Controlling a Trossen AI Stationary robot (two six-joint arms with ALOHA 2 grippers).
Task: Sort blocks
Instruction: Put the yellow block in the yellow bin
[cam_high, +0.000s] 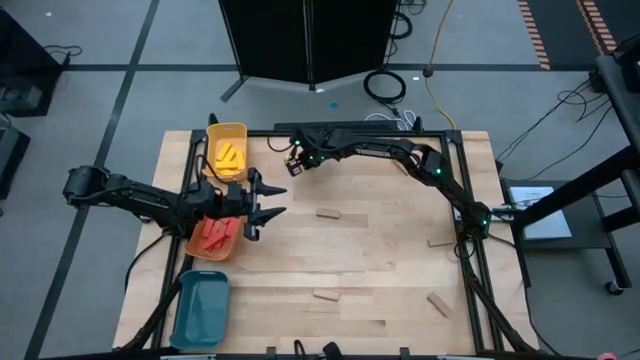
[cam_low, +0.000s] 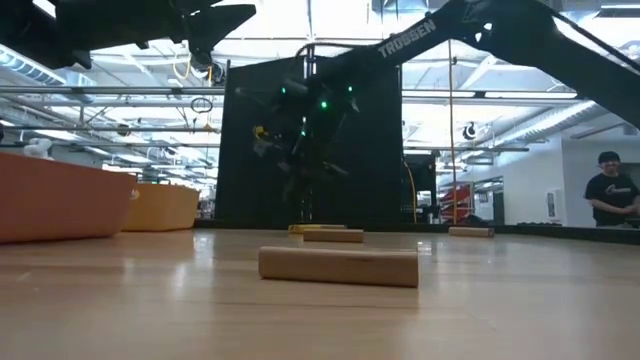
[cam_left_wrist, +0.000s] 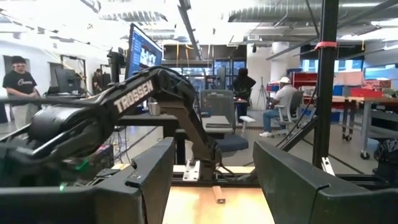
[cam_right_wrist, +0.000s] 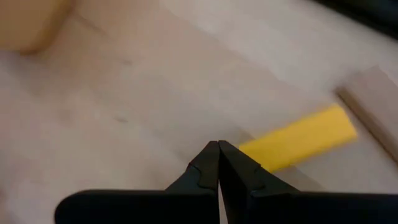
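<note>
Blocks like the yellow block (cam_right_wrist: 298, 144) under your pressed-together right gripper (cam_right_wrist: 218, 144) look light, stiff and smooth, so pinch across the narrow width at mid-length.

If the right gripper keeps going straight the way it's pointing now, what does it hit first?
Probably the bare table. The right gripper is shut, aimed down at the wood, with the yellow block just beside the tips, not squarely in line. Depth is hard to judge.

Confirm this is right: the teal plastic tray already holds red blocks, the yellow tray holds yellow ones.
Not right. In the high view the red blocks lie in the orange plastic tray; the teal plastic tray shows none. The yellow blocks do lie in the yellow tray.
</note>
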